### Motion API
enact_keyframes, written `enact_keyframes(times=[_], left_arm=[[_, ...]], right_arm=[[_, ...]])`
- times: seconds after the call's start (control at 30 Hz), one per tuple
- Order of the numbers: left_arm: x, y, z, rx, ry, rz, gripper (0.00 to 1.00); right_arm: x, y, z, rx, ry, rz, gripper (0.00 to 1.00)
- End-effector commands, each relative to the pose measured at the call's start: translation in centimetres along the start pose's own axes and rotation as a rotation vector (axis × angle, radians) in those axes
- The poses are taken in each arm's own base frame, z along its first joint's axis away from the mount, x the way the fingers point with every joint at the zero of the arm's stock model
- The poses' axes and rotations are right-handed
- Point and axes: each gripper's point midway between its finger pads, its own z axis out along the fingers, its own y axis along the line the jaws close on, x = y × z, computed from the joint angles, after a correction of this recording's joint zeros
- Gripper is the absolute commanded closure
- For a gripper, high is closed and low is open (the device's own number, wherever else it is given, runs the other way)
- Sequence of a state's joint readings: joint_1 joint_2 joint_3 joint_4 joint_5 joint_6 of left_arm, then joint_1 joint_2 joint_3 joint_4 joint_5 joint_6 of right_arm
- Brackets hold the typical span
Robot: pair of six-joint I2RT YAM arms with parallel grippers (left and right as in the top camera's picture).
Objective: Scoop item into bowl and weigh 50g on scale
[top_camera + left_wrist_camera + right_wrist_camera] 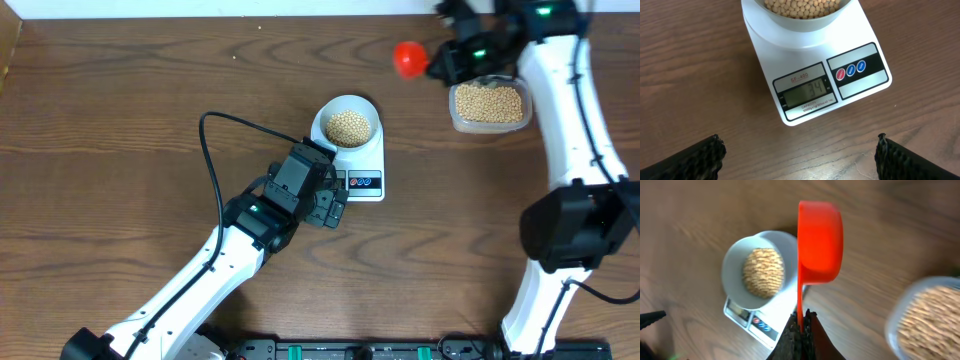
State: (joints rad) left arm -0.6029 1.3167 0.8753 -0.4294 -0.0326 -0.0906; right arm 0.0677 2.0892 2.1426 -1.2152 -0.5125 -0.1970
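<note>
1. The scale (366,163) sits near the middle of the table (120,120) with the bowl (324,118) on it, and a heap of beans (349,126) lies inside the bowl.
2. Its display (807,92) reads 34.
3. Left gripper (800,147) hovers by the scale's button edge, jaws spread wide and empty.
4. Right gripper (801,330) pinches the handle of a red scoop (820,240) near the table's far edge, beside the clear tub (488,105) of beans toward the far right corner.
</note>
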Motion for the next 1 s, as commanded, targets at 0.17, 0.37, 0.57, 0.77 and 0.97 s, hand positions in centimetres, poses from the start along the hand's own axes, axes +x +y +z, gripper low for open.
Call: enact_keyframes(times=[0.17,0.37,0.57,0.77,0.97], left_arm=[[0.5,0.4,0.3,-0.014,0.011,-0.004,0.02],[0.4,0.4,0.3,-0.014,0.011,-0.004,0.02],[0.4,0.4,0.3,-0.014,0.011,-0.004,0.02],[0.4,0.4,0.3,-0.014,0.011,-0.004,0.02],[0.4,0.4,0.3,-0.014,0.011,-0.004,0.02]], right_arm=[[0.0,-4.3,-5.3,0.024,-0.091,0.080,0.99],[1.9,-7.5,-6.5,0.127,-0.044,0.149,0.99],[3.4,-8.8,-6.8,0.205,0.012,0.177,0.99],[4.3,-9.5,-7.0,0.253,0.050,0.189,0.99],[4.8,-9.5,-7.1,0.256,0.069,0.198,0.99]])
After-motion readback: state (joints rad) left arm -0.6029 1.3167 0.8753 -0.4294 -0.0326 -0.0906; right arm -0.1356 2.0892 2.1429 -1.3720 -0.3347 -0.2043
